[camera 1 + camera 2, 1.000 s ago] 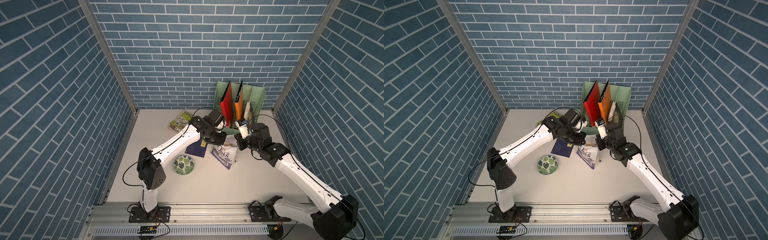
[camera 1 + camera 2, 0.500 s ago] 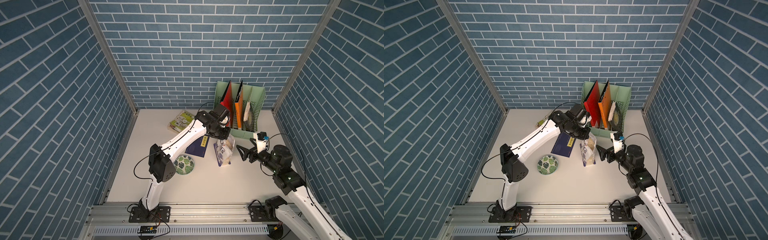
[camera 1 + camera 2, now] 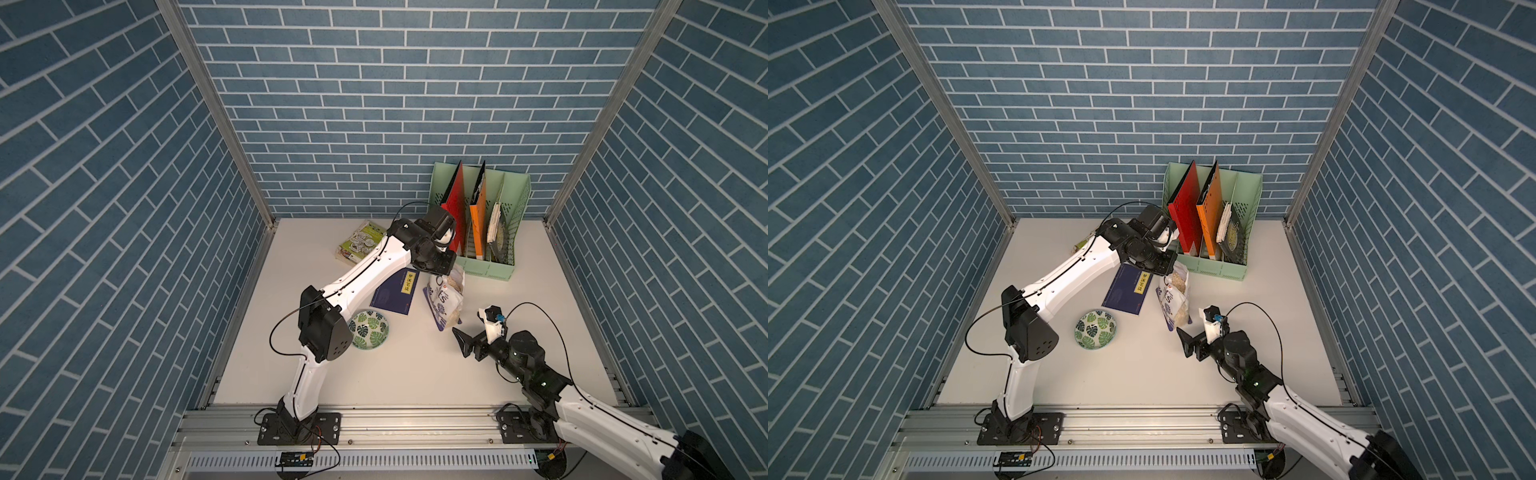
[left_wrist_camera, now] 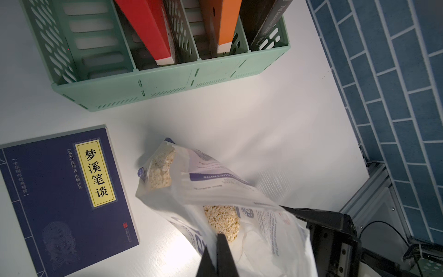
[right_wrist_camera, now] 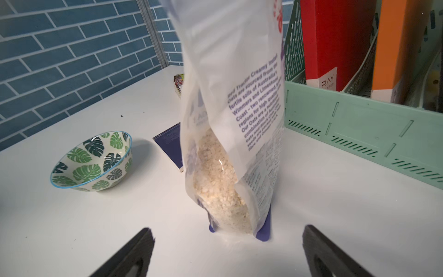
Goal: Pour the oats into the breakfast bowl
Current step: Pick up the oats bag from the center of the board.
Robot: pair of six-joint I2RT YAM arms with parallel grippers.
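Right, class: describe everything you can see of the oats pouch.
The oats pouch is a soft white plastic bag with dark blue print and a blue base; clear panels show pale flakes in its lower part. It stands upright on the white table, upper part slack and creased, top pinched by the shut left end effector. The open right end effector is near, not touching.

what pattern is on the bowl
The bowl has dark and light green leaves on white, blue rim; clearest in right wrist view.
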